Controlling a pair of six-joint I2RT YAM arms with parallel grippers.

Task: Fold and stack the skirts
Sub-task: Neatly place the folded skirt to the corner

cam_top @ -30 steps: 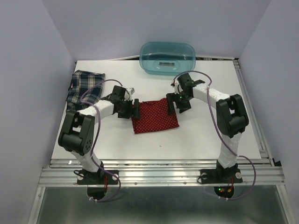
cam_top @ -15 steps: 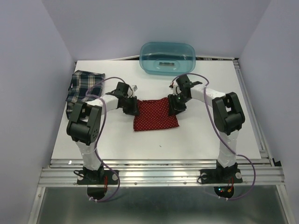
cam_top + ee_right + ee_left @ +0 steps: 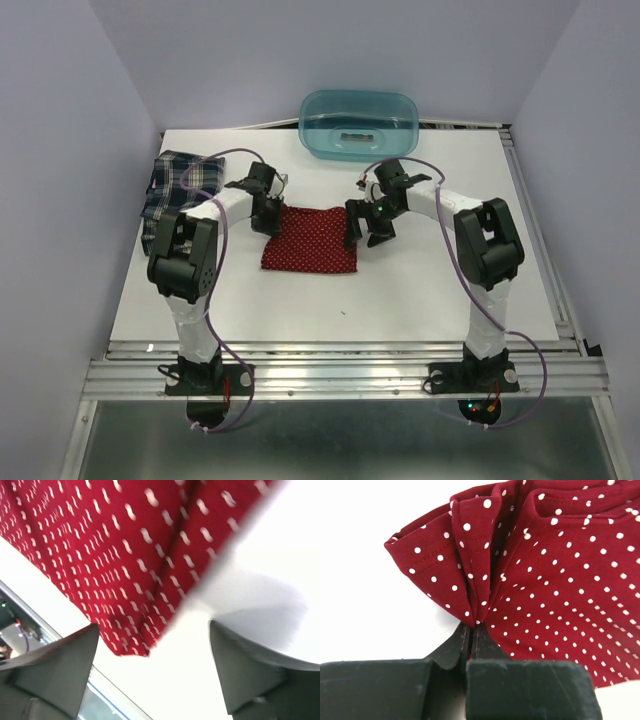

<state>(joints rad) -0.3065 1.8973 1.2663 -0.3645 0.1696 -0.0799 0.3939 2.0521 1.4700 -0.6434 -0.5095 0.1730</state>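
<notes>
Bright, even light from above; the top view is crisp, the right wrist view softer.
In the top view the white bench (image 3: 430, 290) is evenly lit with no glare, and only faint, short shadows lie under the arms. In the left wrist view the bench burns out to plain white toward 10 o'clock. The red skirt (image 3: 560, 580) is sharp there, and the left gripper (image 3: 471, 630) at 6 o'clock is dark. The right wrist view is smeared: the skirt's dots streak, its edge blurs, and a soft grey shadow lies at 4 o'clock.

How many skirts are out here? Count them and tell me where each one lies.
2. The red dotted skirt lies in the middle of the table; the plaid skirt lies at its far left corner. No others show.
</notes>
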